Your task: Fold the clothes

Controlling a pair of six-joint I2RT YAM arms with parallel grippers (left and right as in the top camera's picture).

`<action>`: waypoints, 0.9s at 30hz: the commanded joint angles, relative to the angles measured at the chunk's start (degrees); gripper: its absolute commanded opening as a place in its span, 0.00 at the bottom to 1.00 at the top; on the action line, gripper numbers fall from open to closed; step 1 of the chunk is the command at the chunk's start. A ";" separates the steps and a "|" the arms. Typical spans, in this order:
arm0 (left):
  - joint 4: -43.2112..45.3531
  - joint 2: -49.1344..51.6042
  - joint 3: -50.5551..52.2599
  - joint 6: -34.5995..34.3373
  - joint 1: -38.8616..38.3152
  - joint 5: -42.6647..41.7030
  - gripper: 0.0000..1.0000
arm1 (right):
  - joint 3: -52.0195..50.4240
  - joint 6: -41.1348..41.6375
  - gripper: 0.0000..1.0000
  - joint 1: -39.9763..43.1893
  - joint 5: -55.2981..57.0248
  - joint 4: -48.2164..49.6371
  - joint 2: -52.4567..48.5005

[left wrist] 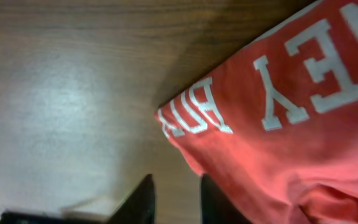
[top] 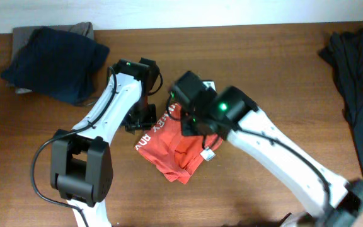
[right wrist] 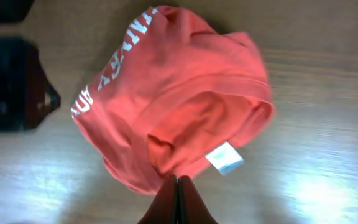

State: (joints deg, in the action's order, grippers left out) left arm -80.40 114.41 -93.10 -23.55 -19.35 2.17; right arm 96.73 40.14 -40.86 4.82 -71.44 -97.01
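The red T-shirt (top: 175,148) lies bunched mid-surface (top: 263,63), its long axis slanting away from the robot. The right gripper (right wrist: 178,198) is closed tight high above its middle; whether cloth is pinched is unclear. The left gripper (left wrist: 176,200), slightly parted and empty, sits just beside the lettered edge

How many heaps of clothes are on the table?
3: the red T-shirt in the middle, a dark blue heap at the overhead view's top left, a black heap along its right edge. More may hide underneath.
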 commanded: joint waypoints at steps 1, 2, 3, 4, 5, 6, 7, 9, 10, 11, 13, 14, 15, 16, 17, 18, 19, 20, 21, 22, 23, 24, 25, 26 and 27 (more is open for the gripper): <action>2.95 -1.81 3.87 2.75 0.20 -2.19 0.16 | -0.09 -2.12 0.04 5.55 -7.61 1.95 -3.74; 4.02 -1.81 4.79 3.43 0.20 -3.28 0.16 | -0.09 -2.21 0.04 6.97 -8.52 2.36 -4.79; 4.85 -1.81 5.42 3.78 0.20 -4.07 0.14 | -0.09 -2.23 0.04 8.33 -9.29 2.64 -5.70; 5.90 -1.81 6.21 3.85 0.20 -4.79 0.12 | -0.09 -2.60 0.04 9.94 -10.47 3.02 -6.69; 6.62 -1.81 6.75 3.87 0.20 -5.42 0.09 | -0.09 -4.07 0.04 11.61 -12.39 3.67 -7.63; 7.41 -1.81 7.23 3.91 0.20 -6.19 0.07 | -0.09 -5.99 0.04 13.03 -14.80 4.48 -8.39; 8.39 -1.81 7.80 3.93 0.20 -7.19 0.06 | -0.09 -8.50 0.04 14.67 -17.88 5.49 -9.31; 10.21 -1.81 8.79 3.96 0.20 -9.46 0.01 | -0.09 -12.90 0.04 17.51 -24.52 6.97 -11.37; 10.64 -1.81 9.03 3.93 0.20 -10.25 0.01 | -0.09 -13.51 0.04 18.38 -26.27 6.99 -12.20; 11.02 -1.81 9.20 3.96 0.20 -11.34 0.01 | -0.09 -14.27 0.04 19.08 -27.67 6.99 -13.05; 11.23 -1.81 9.22 3.96 0.15 -13.07 0.01 | -0.09 -16.41 0.04 19.87 -29.40 6.99 -14.88; 11.45 -1.81 9.22 3.96 0.13 -13.79 0.01 | -0.09 -17.09 0.04 19.96 -29.77 6.97 -15.78; 11.82 -1.81 9.22 3.96 0.02 -14.19 0.01 | -0.09 -17.46 0.04 19.96 -30.05 6.97 -16.57; 12.22 -1.81 9.22 3.96 -0.02 -14.51 0.01 | -0.09 -17.46 0.04 19.93 -30.14 6.97 -17.31; 12.48 -1.81 9.22 3.96 -0.09 -14.75 0.01 | -0.11 -17.44 0.04 19.93 -30.34 6.97 -18.05; 12.50 -1.81 9.22 3.96 -0.11 -14.86 0.01 | -0.11 -17.46 0.04 19.89 -30.67 6.97 -18.82; 12.50 -1.81 9.22 3.96 -0.11 -14.88 0.01 | -0.11 -17.46 0.04 19.89 -31.21 6.99 -19.47; 12.50 -1.81 9.25 3.96 -0.11 -14.86 0.01 | -0.11 -17.46 0.04 19.89 -31.76 6.99 -20.22; 12.66 -1.81 9.29 3.96 -0.11 -14.86 0.01 | -0.11 -17.46 0.04 19.89 -32.26 7.17 -20.85; 12.98 -1.81 9.42 3.96 -0.11 -14.86 0.01 | -0.11 -17.46 0.04 19.89 -32.70 7.41 -21.59; 13.38 -1.81 9.60 3.98 -0.11 -14.84 0.01 | -0.13 -17.44 0.04 19.89 -32.72 7.63 -22.03; 13.88 -1.81 9.84 4.07 -0.13 -14.84 0.01 | -0.22 -17.46 0.04 19.89 -32.68 7.96 -22.64; 14.45 -1.81 10.19 4.17 -0.13 -14.84 0.01 | -0.26 -17.46 0.04 19.89 -32.65 8.22 -23.23; 14.91 -1.81 10.49 4.17 -0.13 -14.84 0.01 | -0.31 -17.46 0.04 19.89 -32.68 8.33 -23.52; 15.30 -1.81 10.86 4.17 -0.13 -14.82 0.01 | -0.35 -17.46 0.04 19.91 -32.65 8.50 -24.06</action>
State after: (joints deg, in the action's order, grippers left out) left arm -65.87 114.41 -83.68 -20.51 -19.38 -11.64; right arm 96.71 23.55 -20.78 -26.17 -63.24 -119.50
